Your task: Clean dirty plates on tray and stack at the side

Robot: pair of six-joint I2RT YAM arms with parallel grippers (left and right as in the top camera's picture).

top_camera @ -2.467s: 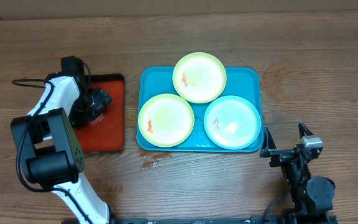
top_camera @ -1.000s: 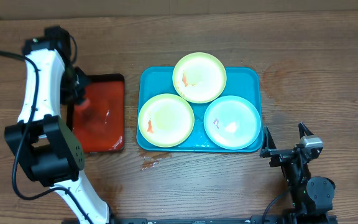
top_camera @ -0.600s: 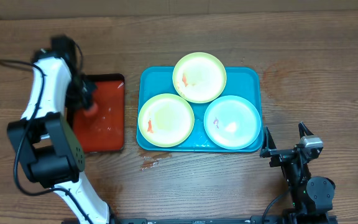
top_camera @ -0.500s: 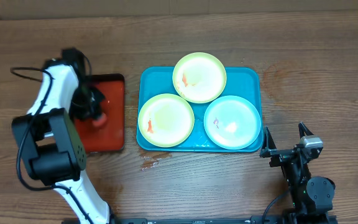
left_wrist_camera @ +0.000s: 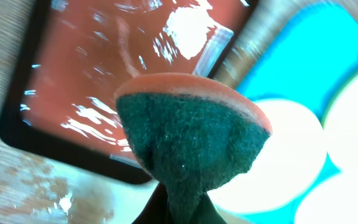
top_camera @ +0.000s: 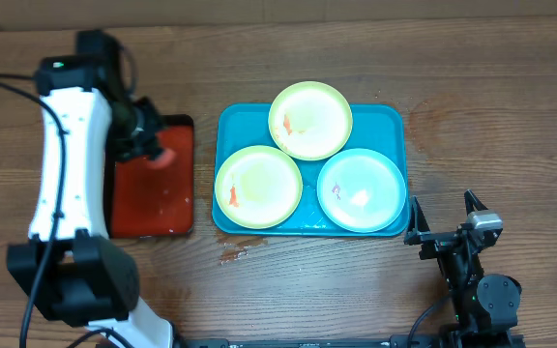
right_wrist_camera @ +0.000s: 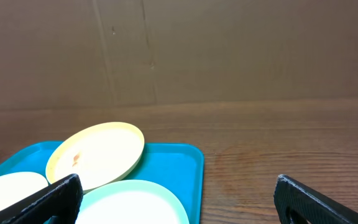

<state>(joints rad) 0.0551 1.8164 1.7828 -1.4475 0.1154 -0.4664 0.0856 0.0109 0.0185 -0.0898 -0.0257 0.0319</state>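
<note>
Three plates lie on the light-blue tray [top_camera: 395, 121]: a yellow-green plate [top_camera: 310, 120] at the back, a second yellow-green plate [top_camera: 258, 187] front left, a mint plate [top_camera: 361, 190] front right. Each yellow-green plate carries a small orange smear, the mint plate a small purple mark. My left gripper [top_camera: 151, 145] hovers over the far right part of the red tray, shut on a sponge [left_wrist_camera: 191, 143], dark green with an orange backing. In the left wrist view the blue tray [left_wrist_camera: 284, 50] and a plate [left_wrist_camera: 278, 155] lie beyond the sponge. My right gripper [right_wrist_camera: 178, 183] stands open off the tray's front right corner, holding nothing.
A red, black-rimmed tray [top_camera: 153, 193] with a wet, shiny surface lies left of the blue tray. A damp stain [top_camera: 235, 253] marks the wooden table in front of the blue tray. A cardboard wall stands behind the table.
The left arm has lifted the sponge off the middle of the red tray and carried it toward the tray's far right part. The right arm and the plates have not moved.
</note>
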